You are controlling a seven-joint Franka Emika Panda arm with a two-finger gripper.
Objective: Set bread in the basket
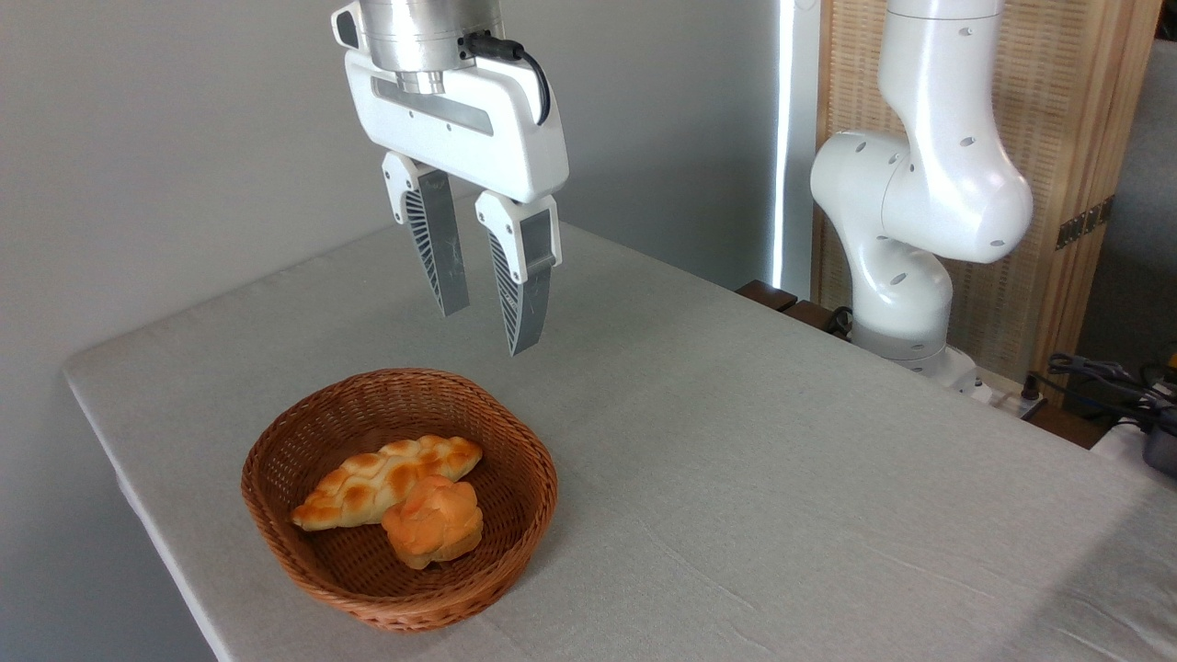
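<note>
The braided bread (368, 483), pale golden with toasted bumps, lies inside the reddish-brown wicker basket (303, 565) near the table's front left. A small round orange bun (434, 521) rests against its right end in the same basket. My gripper (485, 326) hangs well above and behind the basket, pointing down. Its two grey fingers stand apart with nothing between them.
The grey cloth-covered table (736, 460) stretches to the right of the basket. The arm's white base (906, 230) stands at the back right edge. Cables and a dark device (1131, 395) lie beyond the table's far right corner.
</note>
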